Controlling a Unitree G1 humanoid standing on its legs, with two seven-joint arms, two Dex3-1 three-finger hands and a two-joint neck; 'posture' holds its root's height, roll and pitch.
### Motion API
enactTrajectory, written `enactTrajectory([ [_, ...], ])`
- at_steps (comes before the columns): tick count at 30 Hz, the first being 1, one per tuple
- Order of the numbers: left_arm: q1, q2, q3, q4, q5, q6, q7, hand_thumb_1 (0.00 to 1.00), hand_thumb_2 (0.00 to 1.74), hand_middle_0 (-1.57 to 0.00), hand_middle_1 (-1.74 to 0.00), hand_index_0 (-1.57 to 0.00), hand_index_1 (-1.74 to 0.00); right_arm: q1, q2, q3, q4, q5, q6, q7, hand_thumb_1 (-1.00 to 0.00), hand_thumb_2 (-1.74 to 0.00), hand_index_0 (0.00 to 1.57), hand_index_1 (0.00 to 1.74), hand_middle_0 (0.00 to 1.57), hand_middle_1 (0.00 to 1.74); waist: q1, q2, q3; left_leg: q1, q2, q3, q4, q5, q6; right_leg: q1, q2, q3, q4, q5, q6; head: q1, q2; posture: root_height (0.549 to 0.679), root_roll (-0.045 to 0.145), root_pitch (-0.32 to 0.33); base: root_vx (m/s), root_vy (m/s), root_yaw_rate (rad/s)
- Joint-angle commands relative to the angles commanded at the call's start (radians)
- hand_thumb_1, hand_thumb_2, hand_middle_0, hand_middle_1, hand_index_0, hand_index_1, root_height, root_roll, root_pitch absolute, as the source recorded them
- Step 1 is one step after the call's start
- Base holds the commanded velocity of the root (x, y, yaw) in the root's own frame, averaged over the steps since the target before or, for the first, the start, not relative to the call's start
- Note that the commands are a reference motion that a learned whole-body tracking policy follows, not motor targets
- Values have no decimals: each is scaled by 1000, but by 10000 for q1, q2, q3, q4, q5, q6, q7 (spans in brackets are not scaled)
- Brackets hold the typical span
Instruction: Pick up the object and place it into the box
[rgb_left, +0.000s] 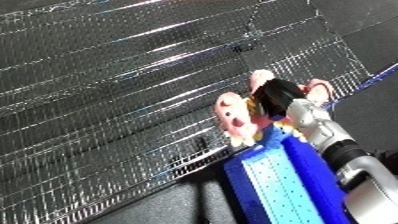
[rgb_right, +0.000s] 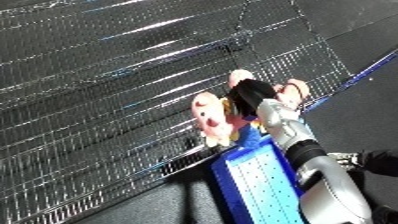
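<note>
a dark grey floor (rgb_left: 178, 207) is carrying everything in sight. a large wire-mesh panel (rgb_left: 107, 90) is lying flat on it, taking up most of the view and catching streaks of light. a blue bin (rgb_left: 284, 187) is sitting on the floor at the mesh panel's lower right edge, its upper corner appearing to overlap the wire border. bare floor is showing to the right of the bin.

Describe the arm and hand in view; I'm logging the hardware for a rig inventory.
One arm shows, the right. Its forearm is white and silver, built of rounded segments with a dark band between them. It ends in a black right hand, bulky and rounded. No cables or markings can be made out.
</note>
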Motion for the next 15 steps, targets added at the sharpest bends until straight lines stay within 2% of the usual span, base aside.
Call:
enactTrajectory([
  [6,-46,8,43,102,49,83,4,1000,1740,-1570,-1740,-1570,-1740,264,-291,-317,-835,83,-7,-186,-1000,-1740,1570,1740,1570,1740,-40,-123,-77,83,35,-11,-17,12,6,115,6,-22,-21,31,-6,227,204,634,65,-118,-27,-8,10],
  [15,-73,13,102,369,70,140,9,1000,1740,-1570,-1740,-1570,-1740,997,-1154,-1389,-2821,280,-155,-597,-1000,-1740,1570,1740,1570,1740,-221,-301,-254,271,119,2,63,-69,15,335,21,-4,-81,31,-22,587,374,635,64,-133,-10,-8,-25],
])
